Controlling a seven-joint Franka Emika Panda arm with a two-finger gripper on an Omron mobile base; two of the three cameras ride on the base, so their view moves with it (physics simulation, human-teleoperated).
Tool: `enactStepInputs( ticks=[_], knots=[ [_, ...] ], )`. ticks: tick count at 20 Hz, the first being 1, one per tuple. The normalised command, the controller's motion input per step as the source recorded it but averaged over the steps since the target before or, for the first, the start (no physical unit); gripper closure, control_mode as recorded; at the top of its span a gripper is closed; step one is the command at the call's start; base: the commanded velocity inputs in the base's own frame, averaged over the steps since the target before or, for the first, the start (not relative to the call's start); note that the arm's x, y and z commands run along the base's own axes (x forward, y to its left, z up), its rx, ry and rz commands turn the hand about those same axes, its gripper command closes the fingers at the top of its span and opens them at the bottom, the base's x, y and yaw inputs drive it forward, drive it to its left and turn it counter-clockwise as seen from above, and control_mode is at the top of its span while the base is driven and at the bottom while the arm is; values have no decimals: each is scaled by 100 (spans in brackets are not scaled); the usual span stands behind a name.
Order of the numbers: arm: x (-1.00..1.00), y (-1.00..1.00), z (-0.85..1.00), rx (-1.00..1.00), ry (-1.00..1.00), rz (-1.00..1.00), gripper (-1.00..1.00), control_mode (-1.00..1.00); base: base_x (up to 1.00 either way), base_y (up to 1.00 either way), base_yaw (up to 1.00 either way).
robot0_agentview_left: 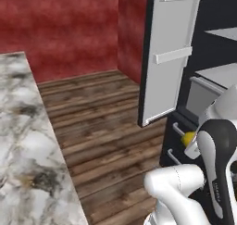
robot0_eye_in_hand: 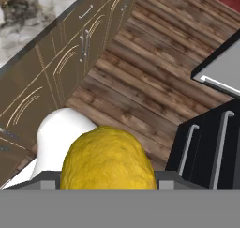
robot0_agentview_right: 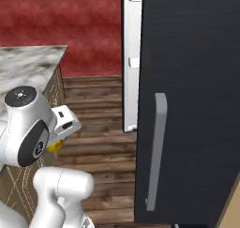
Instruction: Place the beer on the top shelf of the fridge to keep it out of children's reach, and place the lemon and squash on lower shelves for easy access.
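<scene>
A yellow lemon [robot0_eye_in_hand: 108, 158] sits pinched in the robot's gripper [robot0_eye_in_hand: 108, 180], filling the lower centre of the hand view, its pebbled skin bulging up between the two dark finger tips. In the left base view the lemon [robot0_agentview_left: 188, 138] shows as a small yellow spot at the right edge, tucked against the white and black hand just in front of the fridge [robot0_agentview_left: 217, 15]; in the right base view it [robot0_agentview_right: 55, 146] peeks out at lower left beneath the gripper [robot0_agentview_right: 63, 128], beside the arm's round dark joint. The fridge door [robot0_agentview_left: 169, 53] stands open in the upper middle of the left base view, its white lining and door racks facing the camera, with light-grey shelves [robot0_agentview_left: 217, 73] showing at the right. In the right base view the fridge's black side [robot0_agentview_right: 187, 100] and curved grey bar handle [robot0_agentview_right: 157, 149] take up the right half. A marbled counter [robot0_agentview_left: 25, 145] runs down the left of the left base view, over a wooden floor [robot0_agentview_left: 106, 127] and before a red wall [robot0_agentview_left: 60, 29].
</scene>
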Motion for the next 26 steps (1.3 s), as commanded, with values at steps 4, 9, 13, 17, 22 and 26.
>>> enactStepInputs(
  ticks=[4,9,13,17,22,26],
  knots=[
    [0,0,0,0,0,0,100,100,91,19,-1],
    [0,0,0,0,0,0,100,100,74,5,-23],
    [0,0,0,0,0,0,100,100,41,0,-44],
    [0,0,0,0,0,0,100,100,41,0,-55],
    [0,0,0,0,0,0,100,100,54,4,-62],
    [0,0,0,0,0,0,100,100,54,23,-64]
  ],
)
